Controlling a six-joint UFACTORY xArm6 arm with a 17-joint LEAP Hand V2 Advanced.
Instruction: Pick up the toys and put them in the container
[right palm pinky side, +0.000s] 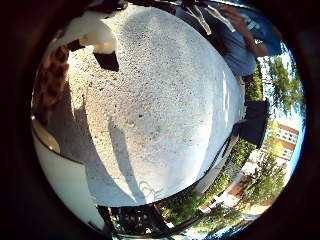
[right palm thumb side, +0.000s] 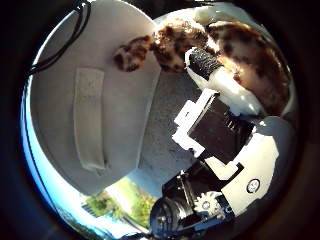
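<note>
A plush toy (right palm thumb side: 235, 45) with brown spots on cream fur lies close against my palm. One black-padded fingertip (right palm thumb side: 204, 60) of my right hand (right palm thumb side: 225, 145) curls onto it. One spotted limb (right palm thumb side: 131, 52) of the toy reaches over the white container (right palm thumb side: 60, 85), which stands on the grey speckled table (right palm pinky side: 165, 100). In the little finger side view the same toy (right palm pinky side: 50, 85) shows beside a white finger (right palm pinky side: 95, 35), with the container's rim (right palm pinky side: 55, 170) below it. The toy's far side is hidden by my fingers.
A person in a blue shirt (right palm pinky side: 240, 50) stands at the table's far edge, not touching the toy. A dark object (right palm pinky side: 255, 122) sits at the table's edge. Beyond the table are trees and buildings.
</note>
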